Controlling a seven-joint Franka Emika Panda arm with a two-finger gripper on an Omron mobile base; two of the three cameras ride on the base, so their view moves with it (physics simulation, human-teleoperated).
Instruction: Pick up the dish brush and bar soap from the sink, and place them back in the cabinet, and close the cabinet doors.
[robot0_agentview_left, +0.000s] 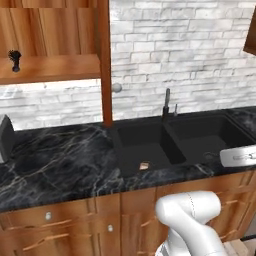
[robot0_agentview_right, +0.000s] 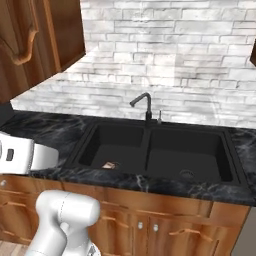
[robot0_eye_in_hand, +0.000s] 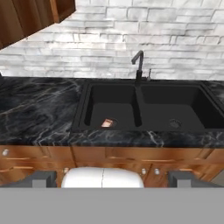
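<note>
The robot's gripper (robot0_eye_in_hand: 112, 179) hangs back from the counter with its two dark fingertips (robot0_eye_in_hand: 41, 178) spread wide and nothing between them, seen at the bottom of the hand view in front of the wooden lower drawers (robot0_eye_in_hand: 39, 154). Beyond the gripper, past the black marble counter (robot0_eye_in_hand: 39, 113), the sink (robot0_eye_in_hand: 144, 131) opens as two black basins split by a central divider. The bar soap (robot0_eye_in_hand: 107, 123), a small pinkish-red block with a pale edge, lies on the floor of the left basin near its front wall, well apart from the gripper and slightly left of the line between the fingertips; it also shows in the left base view (robot0_agentview_left: 144, 165) and the right base view (robot0_agentview_right: 109, 164), again low in the left basin. A round drain (robot0_eye_in_hand: 175, 124) marks the right basin. The dark grey faucet (robot0_eye_in_hand: 138, 65) rises behind the divider, against a white brick wall (robot0_eye_in_hand: 131, 35). Farther up and to the left, the cabinet (robot0_agentview_left: 55, 67) stands open, its wooden shelf carrying the dish brush (robot0_agentview_left: 15, 60), a small black shape upright near the shelf's left end. One of the cabinet doors (robot0_agentview_left: 105, 60) is swung out edge-on toward the camera, a round silver knob (robot0_agentview_left: 116, 88) beside its lower end.
</note>
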